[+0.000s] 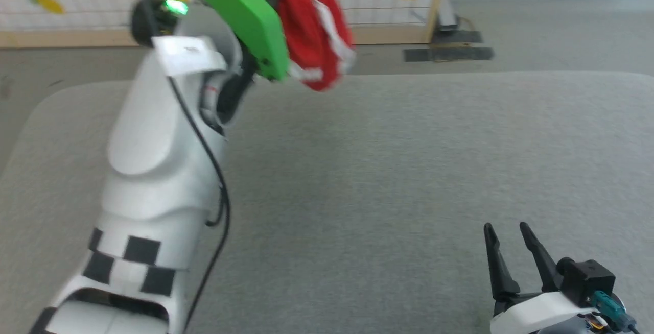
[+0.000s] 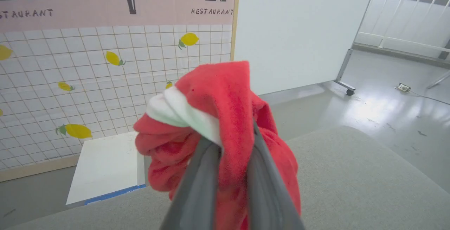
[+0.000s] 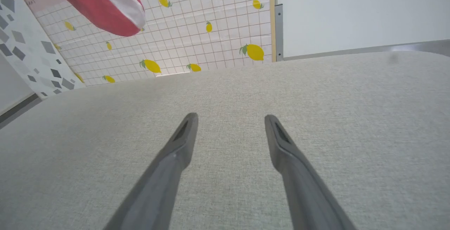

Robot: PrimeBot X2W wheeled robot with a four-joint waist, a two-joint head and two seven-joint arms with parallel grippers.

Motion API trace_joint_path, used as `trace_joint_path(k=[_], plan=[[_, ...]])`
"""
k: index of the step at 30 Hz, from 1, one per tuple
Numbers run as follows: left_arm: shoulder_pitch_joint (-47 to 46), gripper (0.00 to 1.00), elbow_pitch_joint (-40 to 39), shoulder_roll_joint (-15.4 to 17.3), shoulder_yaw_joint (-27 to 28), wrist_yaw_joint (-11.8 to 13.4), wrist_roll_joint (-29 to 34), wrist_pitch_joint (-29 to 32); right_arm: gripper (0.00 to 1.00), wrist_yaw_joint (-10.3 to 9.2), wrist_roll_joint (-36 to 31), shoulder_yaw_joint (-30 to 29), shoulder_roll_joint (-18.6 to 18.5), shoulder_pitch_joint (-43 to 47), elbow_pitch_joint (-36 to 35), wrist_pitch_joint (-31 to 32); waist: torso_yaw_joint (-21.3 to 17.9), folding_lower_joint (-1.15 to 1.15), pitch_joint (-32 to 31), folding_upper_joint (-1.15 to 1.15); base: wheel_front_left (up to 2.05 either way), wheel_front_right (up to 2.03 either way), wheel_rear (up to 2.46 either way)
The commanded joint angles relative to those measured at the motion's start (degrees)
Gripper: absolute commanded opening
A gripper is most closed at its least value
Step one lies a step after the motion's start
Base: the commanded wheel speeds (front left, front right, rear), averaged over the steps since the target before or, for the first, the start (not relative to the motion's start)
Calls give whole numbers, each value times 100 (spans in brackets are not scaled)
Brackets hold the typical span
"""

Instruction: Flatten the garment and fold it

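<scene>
The red shorts (image 1: 306,22) with white stripes hang bunched in the air above the far left part of the grey table (image 1: 409,170). My left gripper (image 2: 232,142) is shut on the shorts (image 2: 225,117), its dark fingers (image 2: 200,180) buried in the cloth. The left arm (image 1: 163,145) is raised high, and its green wrist cover (image 1: 245,12) hides part of the fabric. A lobe of the shorts (image 3: 95,1) hangs at the upper left of the right wrist view. My right gripper (image 1: 508,229) rests low at the near right, open and empty (image 3: 230,117).
The grey cloth-covered table fills the foreground. Behind it stands a tiled backdrop with lemon prints (image 2: 105,78), a white panel (image 2: 299,29) and grey floor (image 1: 536,22). A white board (image 2: 105,166) lies by the table's far edge.
</scene>
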Motion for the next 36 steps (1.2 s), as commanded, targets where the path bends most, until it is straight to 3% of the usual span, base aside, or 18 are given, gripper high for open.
trace_joint_path(k=[1, 8, 14, 17, 18, 22, 28, 36], plan=[[234, 0, 20, -22, -155, -34, -41, 91, 100, -6, 49, -18, -4, 34, 6, -46, -499, 0, -17, 0, 0, 0, 0], [1356, 0, 353, -66, -1486, -40, -201, 461, 100, -6, 130, -17, -4, 44, 57, -69, -741, 0, 117, 0, 0, 0, 0], [2292, 0, 584, -7, -2754, -41, -566, 837, 100, -6, 162, -35, -4, 71, 104, -78, -719, 0, 122, 0, 0, 0, 0], [2563, 0, 616, 21, -2991, -41, -902, 1037, 100, -6, 136, -55, -4, 90, 109, -81, -605, 0, 88, 0, 0, 0, 0], [2592, 100, 615, 27, -2975, -41, -984, 1049, 100, -6, 131, -58, -4, 94, 107, -81, -562, 0, 70, 0, 0, 0, 0], [2601, 100, 466, 17, -2552, 41, -1413, 900, 100, -6, 123, -56, -4, 135, 115, -83, -374, 0, -71, 0, 0, 0, 0], [2616, 100, -132, 114, -1345, 505, -2099, 100, 100, -6, 196, -93, -4, 174, 120, -84, -109, 0, -283, 0, 0, 0, 0], [3173, 100, -613, 802, -385, 1107, -1680, -1632, 100, -6, 306, -78, -4, 173, 159, -84, 98, 0, -451, 0, 0, 0, 0]])
